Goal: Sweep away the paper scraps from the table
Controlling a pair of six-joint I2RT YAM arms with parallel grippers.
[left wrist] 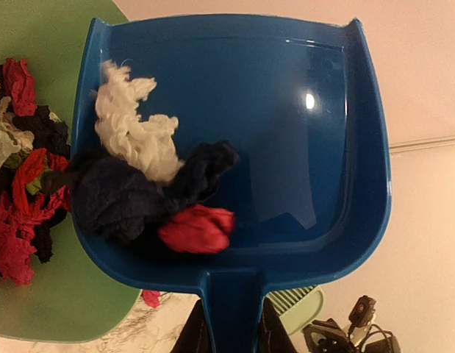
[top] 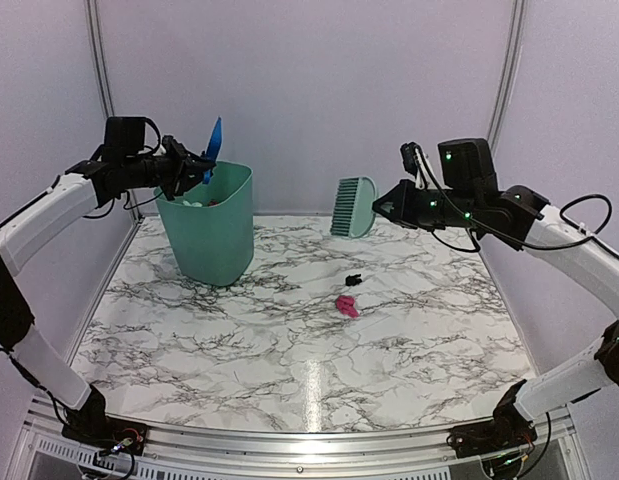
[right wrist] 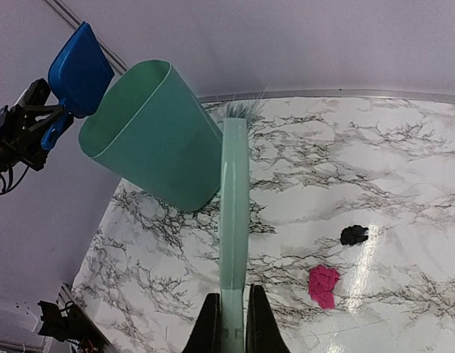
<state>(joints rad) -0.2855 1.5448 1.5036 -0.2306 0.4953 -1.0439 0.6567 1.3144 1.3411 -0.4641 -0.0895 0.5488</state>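
Featherlight and crumpled, the paper scraps on the table right of the bin suit brushing, not pinching, while the left gripper clamps the dustpan above the bin and the right gripper clamps the brush.

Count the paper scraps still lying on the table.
2, both near the middle of the table: a pink scrap and, just beyond it and apart, a black scrap. Others could be hidden behind the green bin.
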